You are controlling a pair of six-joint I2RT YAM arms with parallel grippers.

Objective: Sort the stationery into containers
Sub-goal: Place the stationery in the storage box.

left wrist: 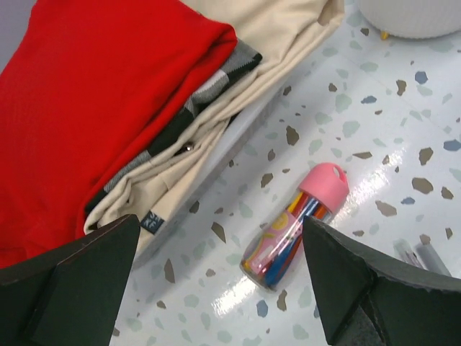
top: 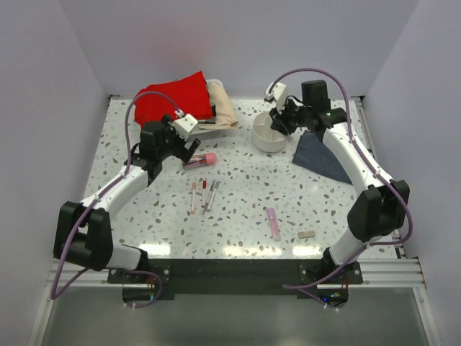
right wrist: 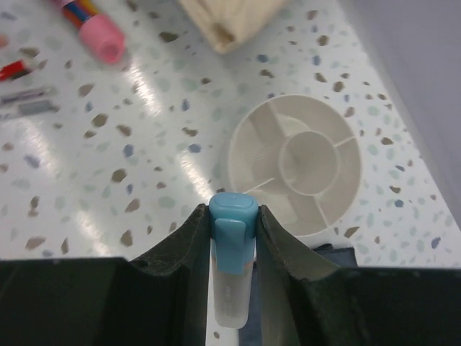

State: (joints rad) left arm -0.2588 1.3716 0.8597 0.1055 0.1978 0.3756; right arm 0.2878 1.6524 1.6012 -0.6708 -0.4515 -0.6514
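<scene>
The white round organiser (top: 270, 135) stands at the back right, its compartments bare in the right wrist view (right wrist: 259, 155). My right gripper (right wrist: 232, 210) is shut on a blue-capped marker (right wrist: 232, 288), held above the table just beside the organiser's near rim; in the top view the gripper (top: 279, 122) hangs over it. My left gripper (top: 189, 150) is open, jaws wide, above the pink-capped clear tube (left wrist: 295, 223) lying flat. Four thin pens (top: 204, 194), a pink marker (top: 273, 222) and a beige eraser (top: 307, 234) lie on the table.
A red cloth (top: 173, 97) on a beige cloth (top: 222, 104) lies at the back left, close to the left gripper (left wrist: 221, 220). A dark blue-grey cloth (top: 320, 155) lies right of the organiser. White walls enclose the table.
</scene>
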